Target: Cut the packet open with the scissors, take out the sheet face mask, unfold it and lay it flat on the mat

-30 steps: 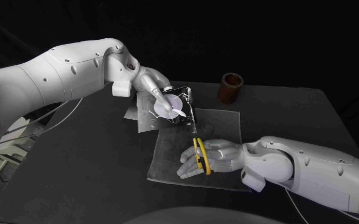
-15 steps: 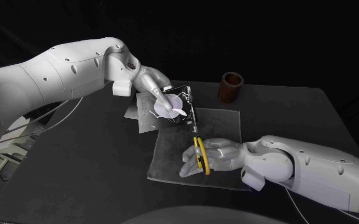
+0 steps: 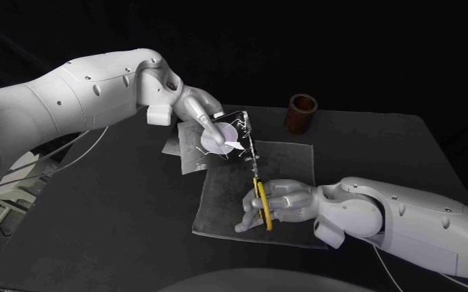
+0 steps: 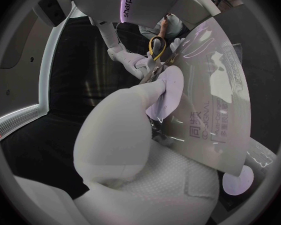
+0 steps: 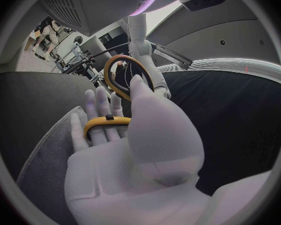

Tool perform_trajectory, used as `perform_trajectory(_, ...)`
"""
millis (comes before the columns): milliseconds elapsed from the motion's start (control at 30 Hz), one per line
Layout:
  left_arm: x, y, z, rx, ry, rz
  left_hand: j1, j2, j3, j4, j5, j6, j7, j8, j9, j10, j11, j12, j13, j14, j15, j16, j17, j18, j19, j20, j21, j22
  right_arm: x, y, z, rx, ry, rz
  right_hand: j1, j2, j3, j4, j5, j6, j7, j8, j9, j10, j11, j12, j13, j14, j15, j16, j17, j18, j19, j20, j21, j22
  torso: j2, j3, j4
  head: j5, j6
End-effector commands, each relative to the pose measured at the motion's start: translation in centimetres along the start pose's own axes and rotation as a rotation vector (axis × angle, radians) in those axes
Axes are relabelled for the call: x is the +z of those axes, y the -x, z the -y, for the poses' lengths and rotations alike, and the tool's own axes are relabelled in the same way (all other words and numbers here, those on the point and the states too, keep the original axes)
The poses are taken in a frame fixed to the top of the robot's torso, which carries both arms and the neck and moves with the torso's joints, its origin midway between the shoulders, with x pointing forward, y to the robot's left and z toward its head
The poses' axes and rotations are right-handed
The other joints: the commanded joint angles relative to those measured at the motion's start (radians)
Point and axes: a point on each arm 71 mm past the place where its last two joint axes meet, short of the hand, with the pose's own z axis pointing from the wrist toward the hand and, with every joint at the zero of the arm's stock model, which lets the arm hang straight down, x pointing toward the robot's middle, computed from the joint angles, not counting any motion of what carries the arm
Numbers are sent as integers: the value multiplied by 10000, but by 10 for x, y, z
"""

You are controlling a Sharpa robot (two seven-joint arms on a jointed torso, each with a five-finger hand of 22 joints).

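My left hand [image 3: 207,124] holds the shiny face-mask packet [image 3: 222,142] upright above the far left corner of the grey mat [image 3: 291,160]. In the left wrist view the packet [image 4: 212,92] is pinched between that hand's fingers [image 4: 159,97]. My right hand [image 3: 280,202] grips the yellow-handled scissors [image 3: 262,201] over the mat, fingers through the handle loops [image 5: 118,82]. The blades point away from me and reach the packet's lower right edge. Whether they are closed on it I cannot tell.
A brown cylindrical cup [image 3: 301,112] stands behind the mat's far right corner. A pale sheet [image 3: 180,144] lies on the table under the left hand. The black table [image 3: 390,143] is bare to the right of the mat.
The right hand has turned the scissors so the yellow loops look narrower, and the blades have edged up along the packet's right side. The left hand and the packet have barely moved.
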Motion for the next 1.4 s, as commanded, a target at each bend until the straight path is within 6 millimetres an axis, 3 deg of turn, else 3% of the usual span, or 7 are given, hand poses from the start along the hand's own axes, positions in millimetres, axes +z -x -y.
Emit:
perform_trajectory(33, 1, -2, 2, 132, -46, -220, -32, 98, -3, -45, 69, 64, 0, 29, 273, 88, 11, -21, 9, 2, -74, -56, 17, 161, -55, -15, 35, 8, 1, 1, -4, 37, 331, 367, 66, -147, 450, 9, 184, 308, 193, 161, -76, 465, -179, -50, -10, 446, -149, 47, 38, 418, 363, -13, 140, 49, 3, 2, -2, 1, -10)
perform_trajectory(233, 2, -3, 3, 140, -35, -225, -32, 98, -3, -45, 69, 64, 0, 29, 273, 88, 11, -21, 9, 2, -74, -56, 17, 161, -55, -15, 35, 8, 1, 2, -4, 5, 348, 563, -128, -625, 1418, 133, 186, 474, 48, 577, 7, 1059, -344, -295, 14, 1270, -322, 39, 148, 468, 881, -45, 325, 79, -2, 0, 2, 8, -17)
perform_trajectory(367, 2, -2, 2, 150, -19, -216, -32, 98, -3, -45, 69, 64, 0, 29, 273, 88, 11, -21, 9, 2, -74, -56, 17, 161, -55, -15, 35, 8, 1, 3, -4, -7, 377, 713, -356, -948, 2147, 166, 150, 558, -64, 1009, 182, 1458, -459, -372, 54, 1698, -424, -18, 223, 484, 1613, -85, 582, 149, -2, 1, 0, 6, -23)
perform_trajectory(667, 2, -2, 2, 181, 34, -214, -48, 99, 15, -61, 69, 64, 0, 28, 285, 91, 11, -21, 9, 7, -75, -61, 21, 161, -60, -15, 43, 12, -4, 6, -1, -211, 28, 783, -880, -1404, 2729, 212, 91, 503, -107, 1430, 400, 1758, -522, -402, 124, 2059, -504, -90, 377, 490, 2405, -148, 839, 194, 3, -3, 2, 27, -44)
perform_trajectory(1100, 1, -1, 0, 295, 291, -162, -57, 103, 28, -69, 69, 65, 1, 28, 292, 96, 10, -20, 10, 13, -76, -63, 24, 161, -65, -15, 46, 13, -10, 0, 0, -566, -327, 443, -1118, -1517, 2761, 244, -76, 445, -78, 1494, 436, 1756, -499, -411, 153, 2060, -493, -161, 414, 486, 2450, -148, 836, 169, 2, 19, -2, 57, -61)
perform_trajectory(1400, 1, -1, -3, 483, 609, -147, -69, 115, 50, -80, 69, 65, 4, 28, 304, 106, 10, -16, 12, 25, -77, -63, 28, 163, -67, -16, 52, 15, -18, 2, -9, -879, -393, 594, -1186, -1523, 2770, 256, -132, 452, -82, 1523, 450, 1780, -504, -398, 168, 2086, -498, -168, 431, 488, 2505, -150, 848, 168, -4, 9, -4, 32, -72)
